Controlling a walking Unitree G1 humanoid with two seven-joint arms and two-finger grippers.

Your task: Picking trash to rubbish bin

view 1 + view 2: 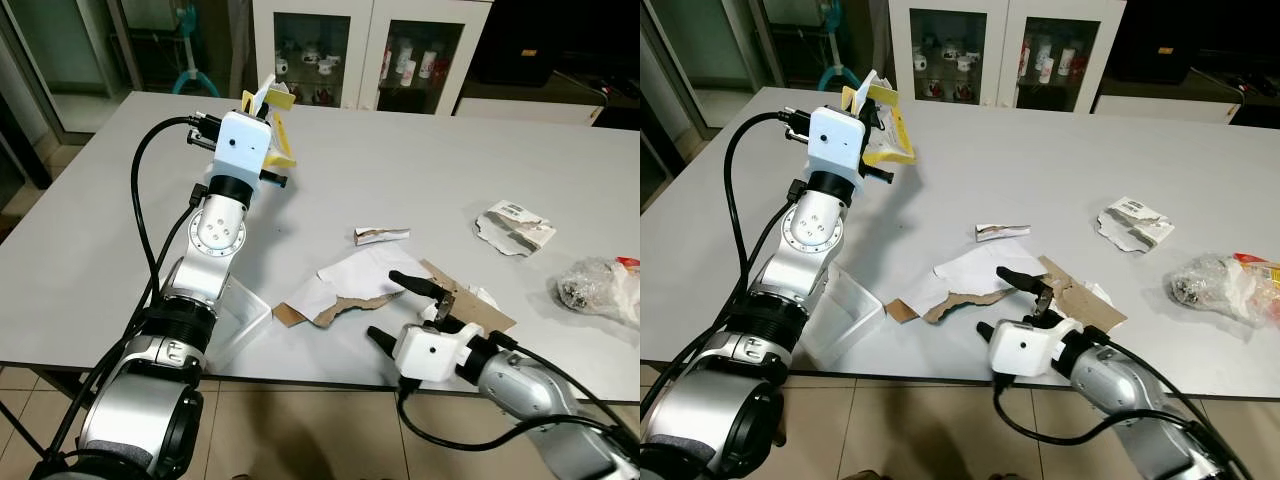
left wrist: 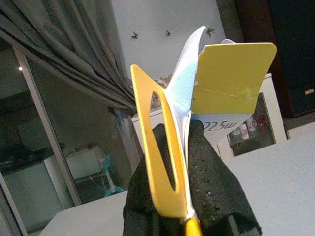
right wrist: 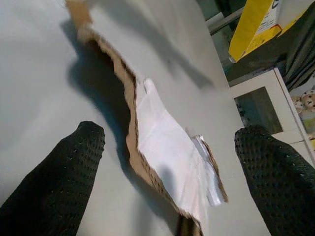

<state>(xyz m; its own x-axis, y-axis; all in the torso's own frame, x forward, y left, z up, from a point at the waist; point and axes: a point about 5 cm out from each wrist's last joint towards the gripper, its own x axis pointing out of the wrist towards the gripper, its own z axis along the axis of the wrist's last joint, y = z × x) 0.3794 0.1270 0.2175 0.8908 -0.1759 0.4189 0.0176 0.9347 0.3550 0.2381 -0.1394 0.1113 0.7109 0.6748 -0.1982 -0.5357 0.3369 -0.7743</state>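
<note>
Trash in reach: torn cardboard with white paper (image 1: 345, 290) lies flat at the table's (image 1: 120, 250) near edge, at about 10 o'clock from our right gripper (image 1: 410, 310).
Right gripper: low over the near edge, its two black fingers spread wide with nothing between them, pointed at the cardboard's ragged edge.
Left gripper: our left gripper (image 2: 179, 162) is raised at about 10 o'clock from the cardboard, fingers pinched on a yellow and white wrapper (image 1: 272, 125).
How it will handle: we judge the cardboard light, thin and fairly stiff; the paper on top is loose and may slide off or tear.
Where to hold: we would pinch the torn brown edge nearest us, catching paper and board together, since a flat sheet offers no other lip.
Other trash: a small crumpled scrap (image 1: 381, 235) at 12 o'clock beyond the cardboard, a torn wrapper (image 1: 513, 227) at 2 o'clock, a clear plastic bag (image 1: 598, 285) at 3 o'clock.
Bin: we cannot say where it stands.
</note>
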